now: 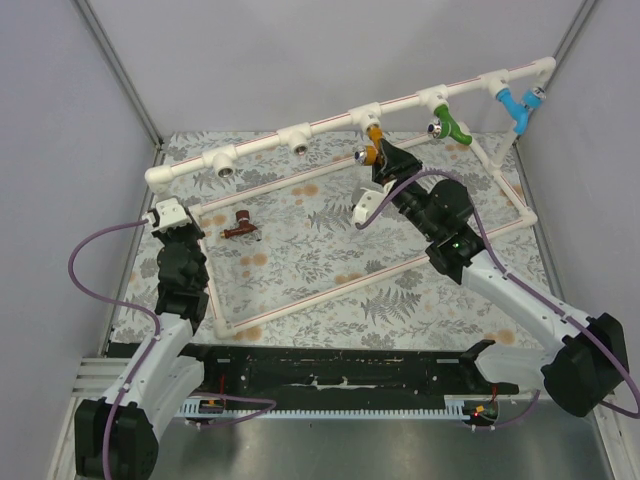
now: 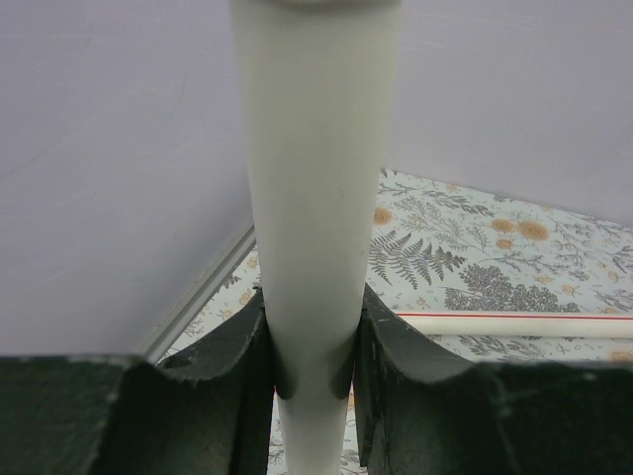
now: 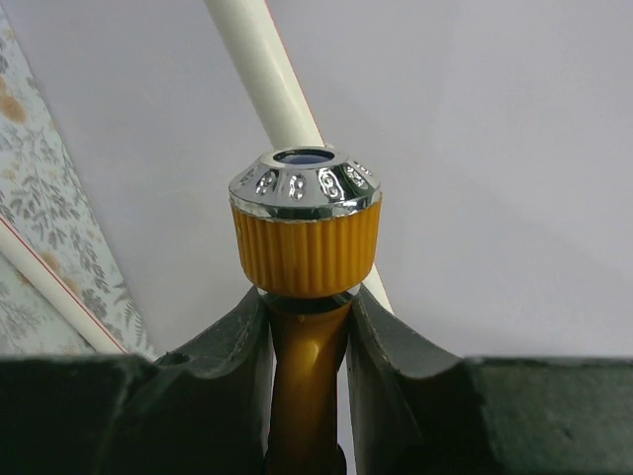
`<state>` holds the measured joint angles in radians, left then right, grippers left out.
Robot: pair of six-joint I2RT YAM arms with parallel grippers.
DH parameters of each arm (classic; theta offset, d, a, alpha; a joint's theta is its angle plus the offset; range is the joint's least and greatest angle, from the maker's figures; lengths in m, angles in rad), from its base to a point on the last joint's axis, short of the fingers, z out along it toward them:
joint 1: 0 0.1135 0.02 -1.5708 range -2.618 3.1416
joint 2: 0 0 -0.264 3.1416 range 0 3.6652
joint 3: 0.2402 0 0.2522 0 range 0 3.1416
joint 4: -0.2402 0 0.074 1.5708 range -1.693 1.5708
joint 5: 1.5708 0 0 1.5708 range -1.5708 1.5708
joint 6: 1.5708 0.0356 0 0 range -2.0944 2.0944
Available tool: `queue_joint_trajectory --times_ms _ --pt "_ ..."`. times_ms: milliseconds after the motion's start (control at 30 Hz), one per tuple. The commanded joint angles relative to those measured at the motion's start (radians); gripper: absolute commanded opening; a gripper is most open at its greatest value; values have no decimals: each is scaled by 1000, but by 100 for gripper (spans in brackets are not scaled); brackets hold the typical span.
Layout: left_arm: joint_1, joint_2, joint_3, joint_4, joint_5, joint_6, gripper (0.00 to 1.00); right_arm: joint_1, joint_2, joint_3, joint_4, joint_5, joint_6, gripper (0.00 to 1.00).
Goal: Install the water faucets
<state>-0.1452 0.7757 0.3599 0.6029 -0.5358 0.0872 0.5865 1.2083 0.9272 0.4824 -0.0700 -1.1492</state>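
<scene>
On the tabletop (image 1: pixel 400 290) stands a white pipe frame (image 1: pixel 262 148) with a row of fittings along its raised far rail.

Left claw (image 1: pixel 172 213) is at the frame's far-left corner. In the wrist view it (image 2: pixel 315 336) is clamped tight on a white pipe of the frame, probably to steady it.

Right claw (image 1: pixel 385 160) is up at the middle of the far rail. In the wrist view it (image 3: pixel 307 327) is closed on the neck of the orange tap (image 3: pixel 307 237), just below the ribbed collar and silvery cap.

Progress, judged from this:
- Green tap (image 1: pixel 452 127) and blue tap (image 1: pixel 514 104) already hang from the right end of the rail; they are the done part of the job.
- Orange tap (image 1: pixel 375 135) is held right under the middle fitting (image 1: pixel 362 112), so its install looks underway, not finished.
- Brown tap (image 1: pixel 241 227) lies loose on the tabletop inside the frame, near the left claw and apart from it. Untouched.
- Two left fittings (image 1: pixel 228 165) (image 1: pixel 298 140) are open; one is likely for the brown tap.
- Roughly the third of four taps is in hand; the fourth is all to do.

Hard to see:
- Whether the orange tap's thread is in the fitting or only beside it; the claw and tap cover the joint from above, and the wrist view shows only the cap end.
- Left wrist view is mostly pipe and wall, with no fitting in it.
- Brown tap is too small to tell which way its end faces.
</scene>
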Motion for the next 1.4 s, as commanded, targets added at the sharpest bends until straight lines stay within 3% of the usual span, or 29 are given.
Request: queue_joint_trajectory --times_ms 0,200,567,800,1133,1367 --pt "-36 -16 14 32 46 13 2 -51 42 7 -271 16 -266 0" --pt "-36 -15 16 31 46 13 2 -50 59 12 -292 53 -409 0" --pt "-37 -18 14 26 43 13 2 -50 60 22 -240 61 -43 0" --pt "-37 -18 16 28 46 14 2 -50 76 51 -136 64 401 0" --pt "-37 -23 16 28 45 14 2 -37 112 -21 105 355 1072 0" --pt "-37 -26 16 26 40 16 2 -13 125 -88 197 542 1379 0"
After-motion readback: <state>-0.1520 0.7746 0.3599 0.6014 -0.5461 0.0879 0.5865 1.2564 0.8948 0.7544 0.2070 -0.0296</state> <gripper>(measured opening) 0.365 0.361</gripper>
